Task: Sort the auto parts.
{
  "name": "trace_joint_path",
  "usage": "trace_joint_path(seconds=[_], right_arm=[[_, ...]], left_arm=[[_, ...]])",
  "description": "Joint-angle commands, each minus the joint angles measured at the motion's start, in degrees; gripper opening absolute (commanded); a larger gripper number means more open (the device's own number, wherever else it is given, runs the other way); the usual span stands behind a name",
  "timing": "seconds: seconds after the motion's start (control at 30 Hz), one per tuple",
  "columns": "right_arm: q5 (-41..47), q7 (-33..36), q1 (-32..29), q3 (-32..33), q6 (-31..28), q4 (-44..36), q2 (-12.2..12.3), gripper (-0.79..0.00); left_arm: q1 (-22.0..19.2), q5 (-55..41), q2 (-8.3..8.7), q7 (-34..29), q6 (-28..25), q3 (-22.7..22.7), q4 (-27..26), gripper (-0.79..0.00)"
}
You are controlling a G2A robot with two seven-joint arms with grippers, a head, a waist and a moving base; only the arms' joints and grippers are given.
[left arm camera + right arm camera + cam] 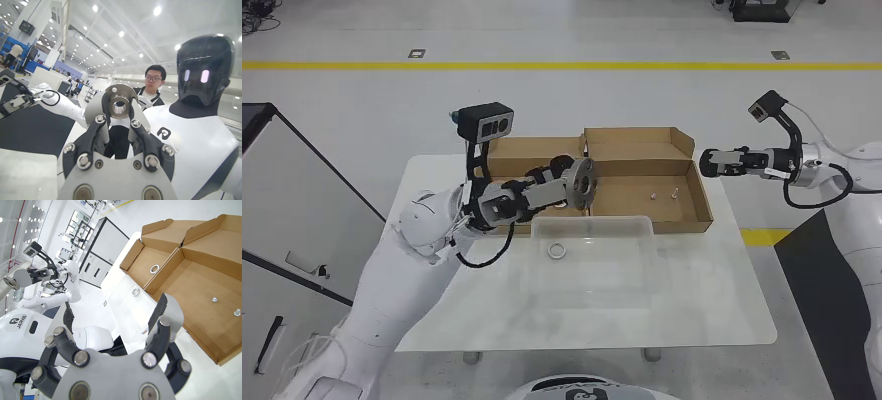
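Observation:
My left gripper point(118, 103) is shut on a metal flanged bushing point(121, 90), held up in the air with its bore facing the wrist camera. From above, that bushing point(584, 183) hangs over the seam between the two cardboard boxes. My right gripper point(704, 163) is open and empty, level with the right box's outer wall point(708, 205). Two small bolts point(214, 299) lie in the right box. A metal ring point(154, 268) lies in the left box, and another ring point(557, 250) sits in the clear bin.
The left cardboard box point(510, 152) and right cardboard box point(637, 160) stand side by side at the table's back. The clear plastic bin point(642, 232) sits in front of them. A grey cabinet point(282, 200) stands left of the table.

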Motion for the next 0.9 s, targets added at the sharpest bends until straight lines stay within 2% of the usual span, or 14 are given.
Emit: trace_joint_path(seconds=[0.0, 0.23, 0.47, 0.87], right_arm=[[0.0, 0.0, 0.0, 0.0, 0.0, 0.0, 0.0, 0.000], [0.0, 0.0, 0.0, 0.0, 0.0, 0.0, 0.0, 0.000], [0.0, 0.0, 0.0, 0.0, 0.0, 0.0, 0.0, 0.000], [0.0, 0.0, 0.0, 0.0, 0.0, 0.0, 0.0, 0.000]], left_arm=[[-2.4, 2.1, -0.45, -0.1, 1.3, 1.7, 2.1, -0.785], [-8.4, 9.2, -1.30, -2.6, 6.1, 4.4, 9.0, -0.785], [-11.5, 12.9, -1.43, -7.1, 9.8, 5.1, 14.6, -0.785], [-18.0, 23.1, -2.64, -5.7, 9.8, 7.8, 27.1, -0.785]])
